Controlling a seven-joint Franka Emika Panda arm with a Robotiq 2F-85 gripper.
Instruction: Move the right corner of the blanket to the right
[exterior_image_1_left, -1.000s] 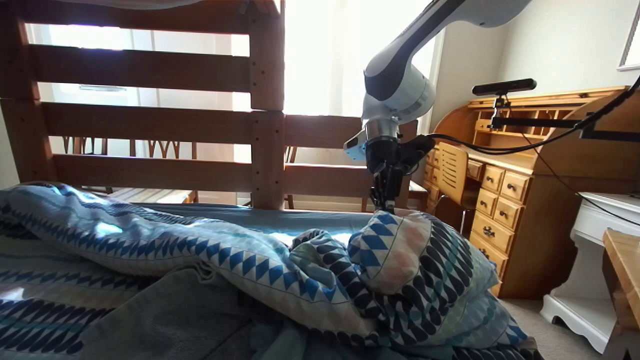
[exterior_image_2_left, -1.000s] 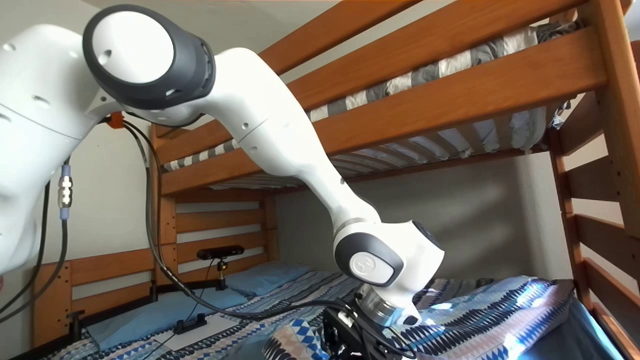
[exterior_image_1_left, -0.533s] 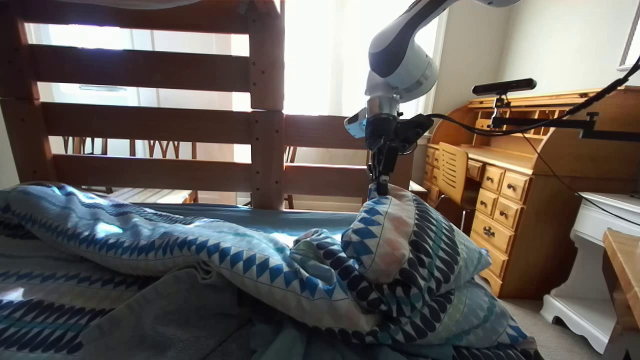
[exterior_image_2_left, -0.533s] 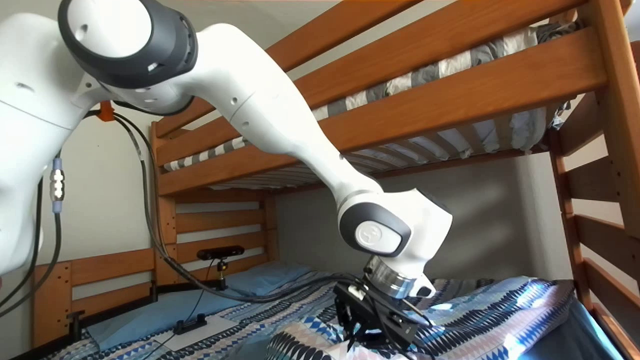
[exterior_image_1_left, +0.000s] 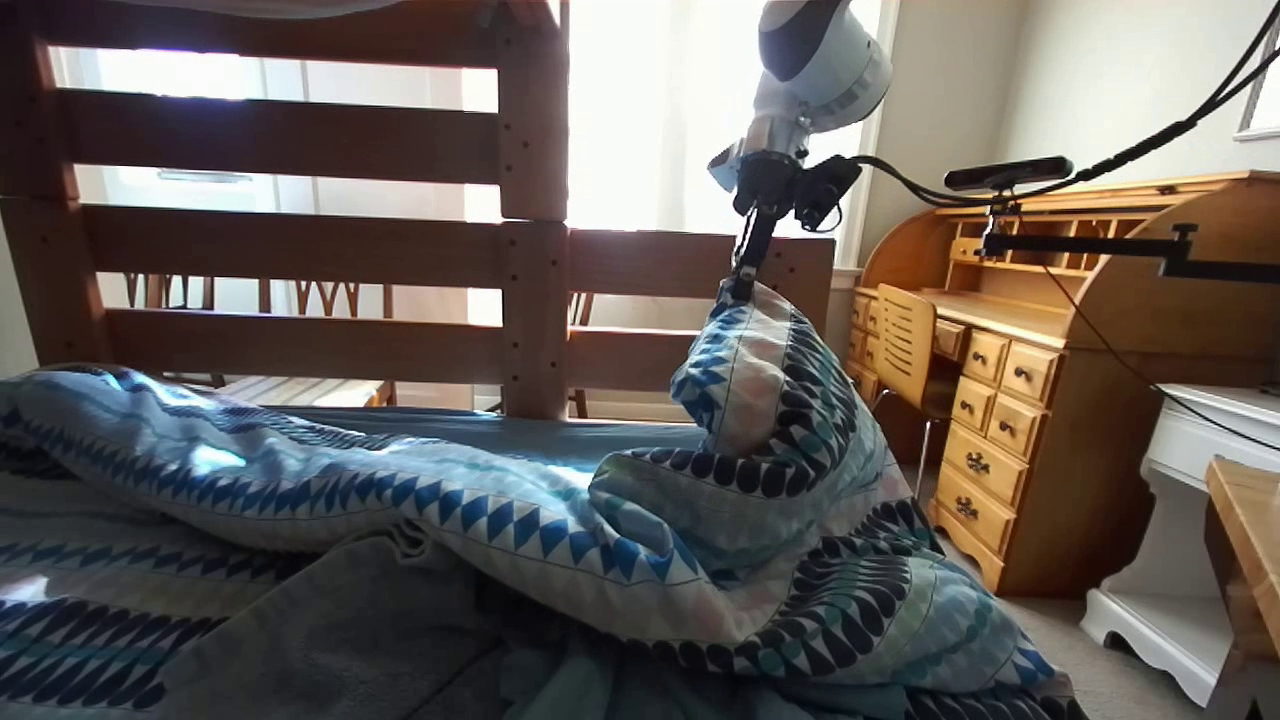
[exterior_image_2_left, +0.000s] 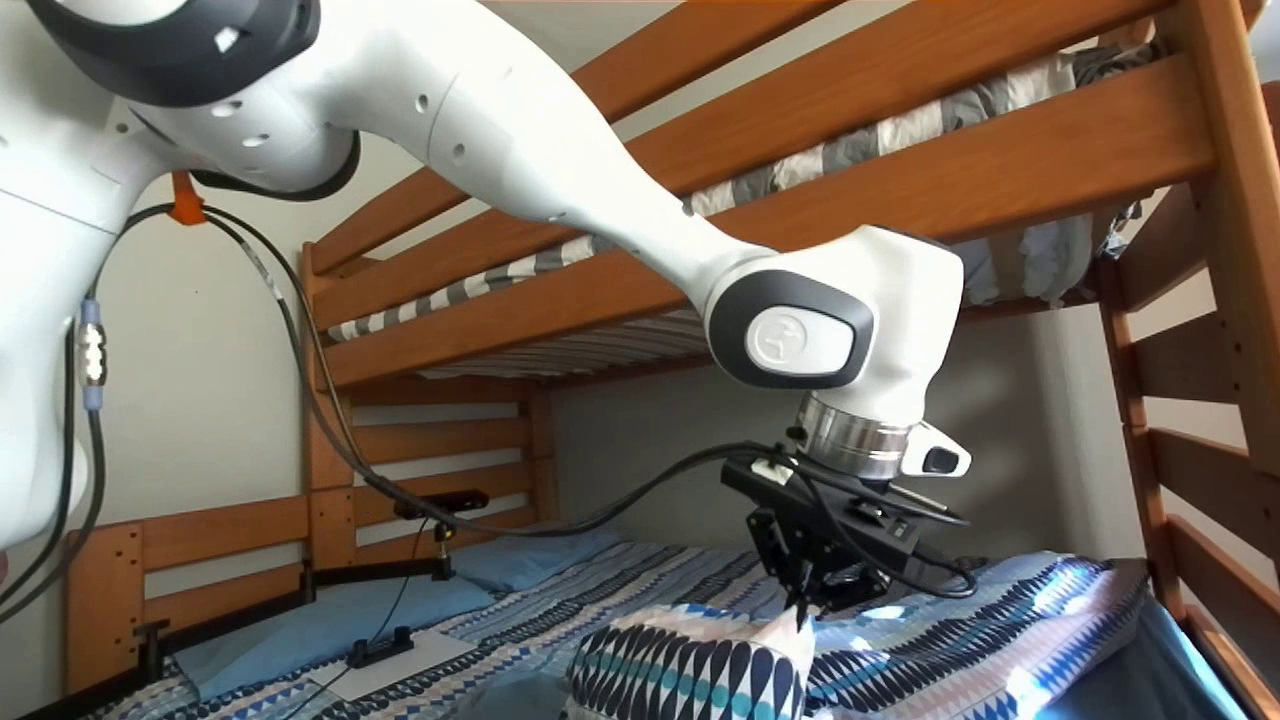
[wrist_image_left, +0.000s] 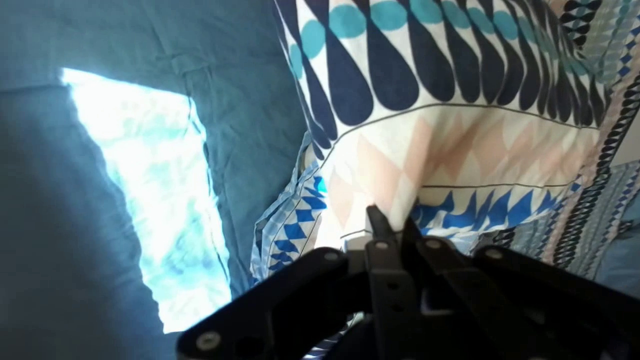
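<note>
Clamped on a small pinch of cloth, the tool (exterior_image_1_left: 742, 286) holds the right corner (exterior_image_1_left: 775, 390) of the blanket (exterior_image_1_left: 560, 525). In an exterior view that corner hangs to the right of the bunk post (exterior_image_1_left: 535, 300), tenting up to the grip, while the blanket's long roll lies in front of the post and runs on to its left. Holding it by its peak probably lets the flap be carried over instead of dragged, though the roll's weight may tug back. Blue sheet (exterior_image_1_left: 450, 430) shows between roll and post. Whether the pinch takes one layer or several cannot be told, nor whether it sits on the true corner: the tool's own body covers cloth in the wrist view. In an exterior view the corner's dark teardrop band (exterior_image_2_left: 690, 665) runs out at the view's lower edge. Glare washes out the window (exterior_image_1_left: 645, 120) beyond the post.
</note>
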